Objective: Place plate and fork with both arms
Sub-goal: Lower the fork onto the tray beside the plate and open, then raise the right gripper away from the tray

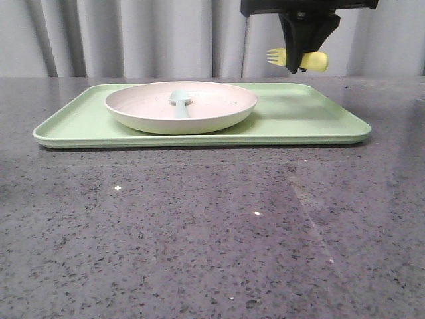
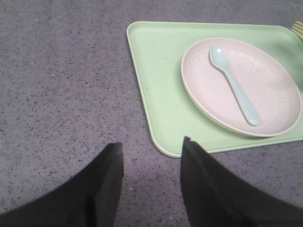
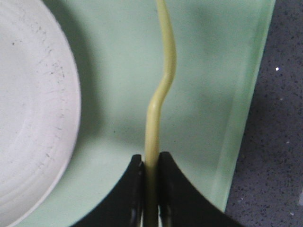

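The pinkish-cream plate [image 1: 180,106] sits a little left of the middle of the light green tray [image 1: 312,119]. A pale blue spoon [image 1: 180,102] lies in the plate. My right gripper [image 1: 300,65] is shut on the yellow fork [image 1: 309,60] and holds it level, a little above the tray's right half. In the right wrist view the fork [image 3: 158,99] runs out from between the shut fingers [image 3: 134,189], over bare tray beside the plate [image 3: 33,109]. My left gripper [image 2: 152,146] is open and empty over the table, just off the tray's corner [image 2: 161,142]. It does not show in the front view.
The dark speckled table [image 1: 212,239] spreads in front of the tray and around it. Grey curtains [image 1: 133,36] hang behind. In the left wrist view the plate [image 2: 265,85] holds the spoon [image 2: 234,85].
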Motion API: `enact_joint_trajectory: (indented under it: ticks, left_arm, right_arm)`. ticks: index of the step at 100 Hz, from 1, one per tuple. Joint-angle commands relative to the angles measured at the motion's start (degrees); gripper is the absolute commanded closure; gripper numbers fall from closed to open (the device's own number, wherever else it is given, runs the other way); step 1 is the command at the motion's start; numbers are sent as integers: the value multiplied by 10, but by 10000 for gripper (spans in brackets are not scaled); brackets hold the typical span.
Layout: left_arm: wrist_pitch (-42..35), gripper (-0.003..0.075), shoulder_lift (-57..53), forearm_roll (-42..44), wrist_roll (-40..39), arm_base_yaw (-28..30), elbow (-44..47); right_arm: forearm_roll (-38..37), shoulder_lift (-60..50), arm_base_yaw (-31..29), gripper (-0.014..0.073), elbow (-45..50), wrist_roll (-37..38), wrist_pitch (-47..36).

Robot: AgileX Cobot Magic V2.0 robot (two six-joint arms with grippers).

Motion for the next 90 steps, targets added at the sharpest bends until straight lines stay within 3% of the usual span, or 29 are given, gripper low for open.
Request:
enact_joint_trajectory:
  ticks: [1, 27, 34, 44, 51, 90]
  left_arm:
    - [-33, 426, -5, -11, -4, 2, -15]
    - [-29, 426, -5, -12, -4, 2, -15]
    - [-29, 426, -5, -12, -4, 2, -15]
    - [-29, 426, -5, -12, -4, 2, -15]
    - [-29, 426, -5, -12, -4, 2, -15]
    - [-32, 426, -5, -12, -4, 2, -15]
  right_arm:
    - [-7, -21, -4, 565, -16, -2, 24]
    - [-7, -8, -4, 538, -16, -2, 21]
    - [-7, -8, -4, 433, -16, -2, 19]
    - [-7, -8, -4, 202, -16, -2, 21]
    - [-7, -8, -4, 113, -16, -2, 22]
    - [-7, -15, -4, 107, -16, 5, 34]
